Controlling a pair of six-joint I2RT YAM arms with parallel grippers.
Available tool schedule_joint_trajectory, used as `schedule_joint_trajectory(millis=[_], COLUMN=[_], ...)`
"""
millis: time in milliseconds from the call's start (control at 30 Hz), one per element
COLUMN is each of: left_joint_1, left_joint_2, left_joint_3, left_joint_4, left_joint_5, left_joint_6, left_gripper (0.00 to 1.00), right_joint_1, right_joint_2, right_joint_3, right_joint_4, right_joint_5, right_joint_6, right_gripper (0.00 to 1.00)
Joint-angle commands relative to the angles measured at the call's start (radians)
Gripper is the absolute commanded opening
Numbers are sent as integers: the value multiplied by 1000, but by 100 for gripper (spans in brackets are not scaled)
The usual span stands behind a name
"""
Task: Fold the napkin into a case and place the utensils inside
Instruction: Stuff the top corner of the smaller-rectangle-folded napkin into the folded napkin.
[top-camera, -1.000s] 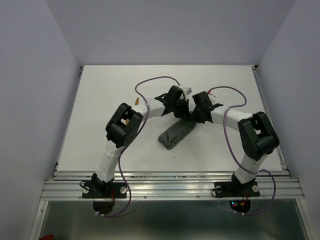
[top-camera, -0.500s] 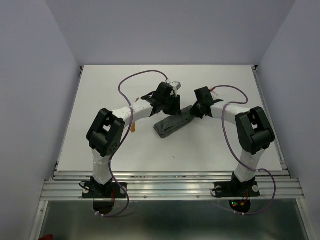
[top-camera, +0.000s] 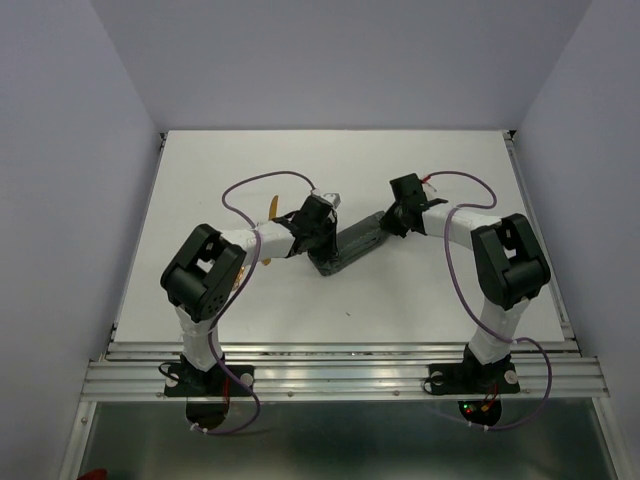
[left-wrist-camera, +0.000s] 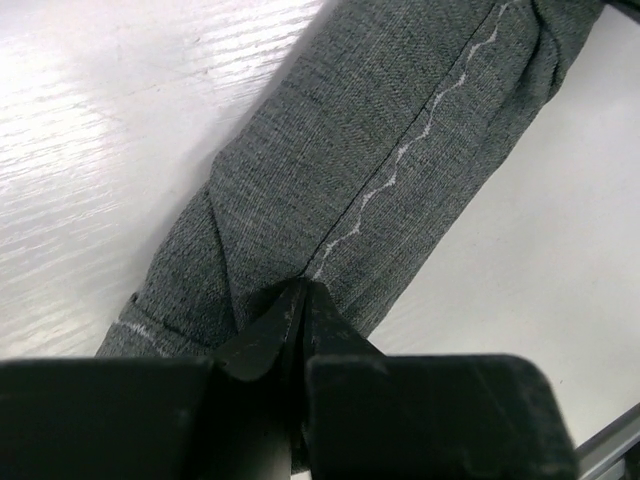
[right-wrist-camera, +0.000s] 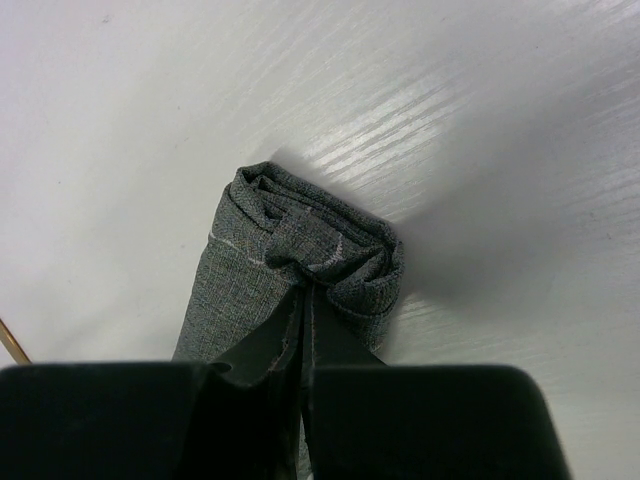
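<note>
Grey case (top-camera: 352, 244) flat, diagonal (pale hem up); at least two utensils beside.

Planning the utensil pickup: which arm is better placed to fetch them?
Left, probably: the utensils lie on the left gripper side; the right gripper pinches the far end of the case.

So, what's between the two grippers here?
Only the folded napkin, a grey strip running from the left gripper at its near end to the right gripper at its far end. The top view shows it best.
</note>
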Motion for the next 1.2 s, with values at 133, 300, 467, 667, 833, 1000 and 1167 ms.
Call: schedule_joint_trajectory(millis=[133, 300, 467, 667, 833, 1000, 1167], left_joint_1=[-2, -2, 4, 12, 13, 13, 12], left_joint_2=[-50, -199, -204, -184, -78, -99, -237], left_joint_3=[8, -9, -17, -144, -155, -133, -71], left_joint_4=[4, -48, -91, -15, 36, 16, -72], left_joint_5=[-20, -123, -108, -29, -17, -34, -127], left_joint_6=[-6, 12, 15, -49, -69, -62, -16], left_gripper=[12, 16, 4, 0, 0, 0, 0], right_joint_1=[-12, -12, -12, -12, -12, -12, -12], right_joint_2=[49, 27, 30, 33, 36, 21, 1], right_joint_3=[-93, -98, -92, -98, -101, -108, -112], right_joint_4=[-193, -185, -184, -185, -180, -180, -171], right_joint_5=[44, 44, 45, 48, 44, 47, 39], right_joint_6=[-30, -39, -41, -43, -43, -49, -62], right_gripper=[1, 1, 1, 1, 1, 1, 1])
